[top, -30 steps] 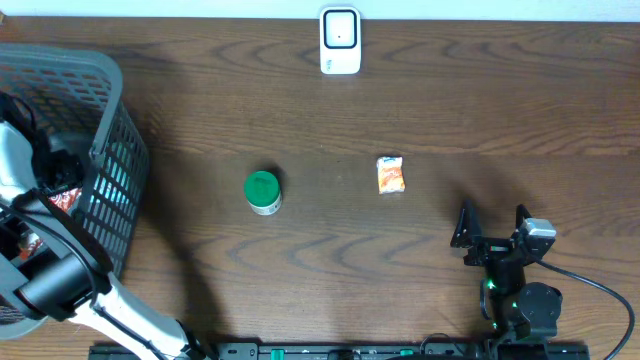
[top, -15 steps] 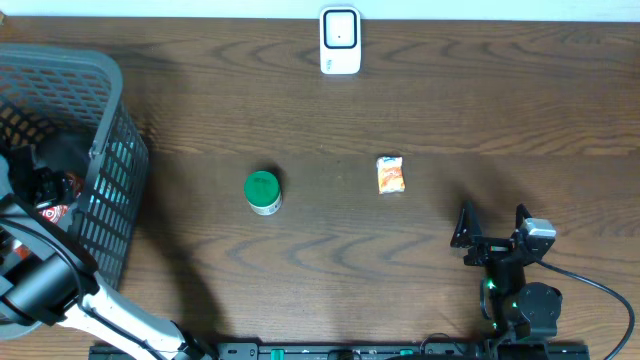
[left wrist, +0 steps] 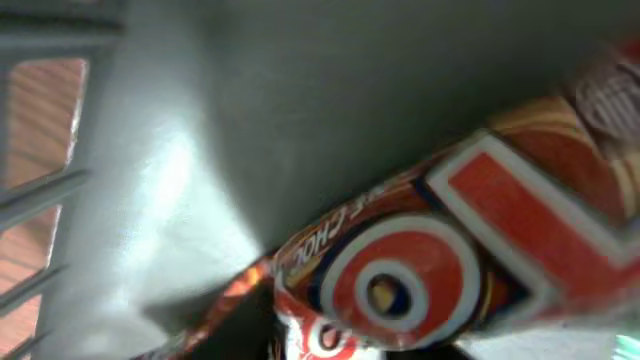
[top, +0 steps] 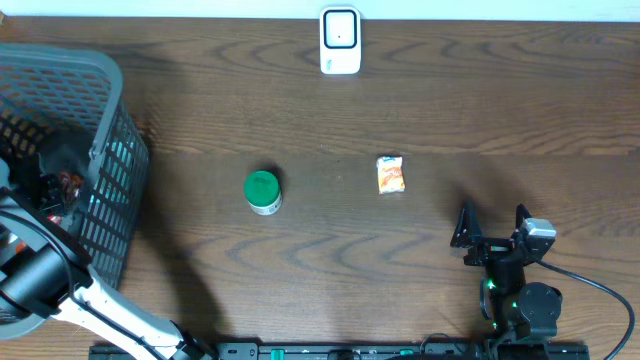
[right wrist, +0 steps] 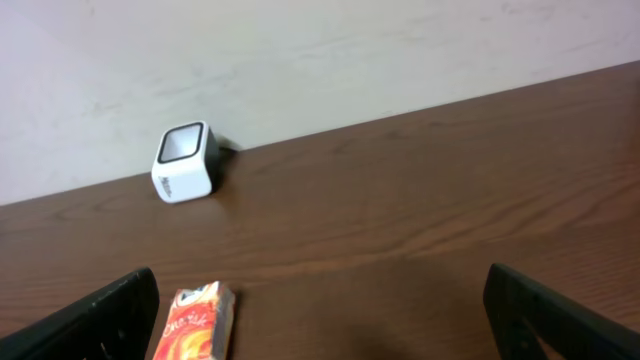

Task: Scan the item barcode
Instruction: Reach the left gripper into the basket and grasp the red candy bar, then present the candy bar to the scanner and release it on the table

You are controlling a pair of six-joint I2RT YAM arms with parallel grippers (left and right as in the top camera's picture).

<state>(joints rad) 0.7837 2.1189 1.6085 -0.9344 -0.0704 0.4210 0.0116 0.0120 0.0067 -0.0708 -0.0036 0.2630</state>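
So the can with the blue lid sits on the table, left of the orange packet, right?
Almost. The can has a green lid, not a blue one; the overhead view shows it plainly. The rest is right: it sits on the table, left of the orange packet.

left arm (top: 75, 295) reaches up the left side, left gripper (top: 55, 185) angled down, its state unseen; right arm (top: 525, 305) sits folded at right, right gripper (top: 492, 215) fingers (right wrist: 115, 315) spread wide.
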